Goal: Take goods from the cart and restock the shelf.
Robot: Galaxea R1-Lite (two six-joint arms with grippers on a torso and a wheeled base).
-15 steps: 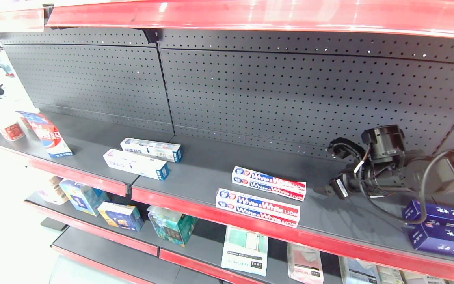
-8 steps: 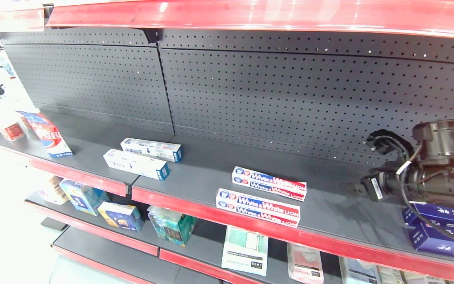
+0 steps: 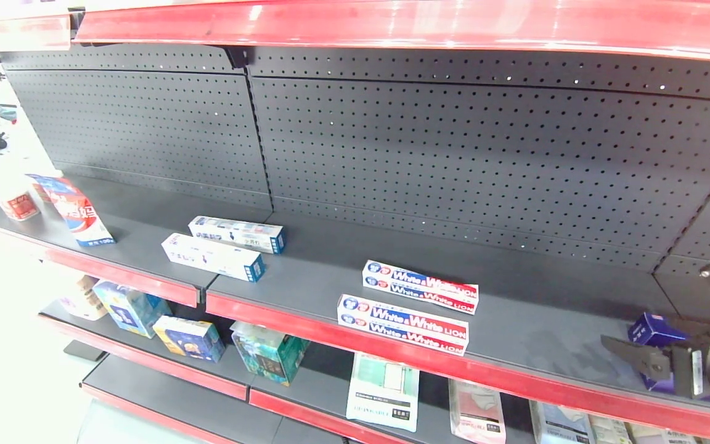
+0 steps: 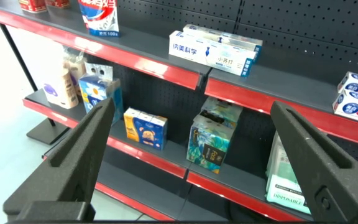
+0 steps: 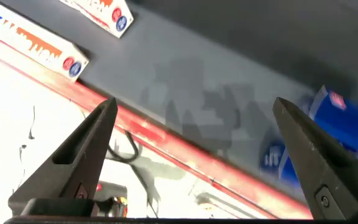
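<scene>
Nearest, the right gripper [image 5: 194, 106] hangs open and empty at the front lip of the black, red-edged metal shelf [image 3: 534, 320], just beside the dark blue cardboard boxes [image 3: 654, 328] at its right end; the left gripper [image 4: 191, 106] gapes empty too. A placement looks finished; next, fetch more from the cart. 1 second ago the right arm was farther in, over the shelf.

Red-white-blue toothpaste boxes [image 3: 421, 287]: two, middle of frame
White-and-blue toothpaste boxes [image 3: 212, 256]: two, left of middle
Dark blue boxes [image 3: 654, 330]: lower right, partly hidden, count unclear
</scene>
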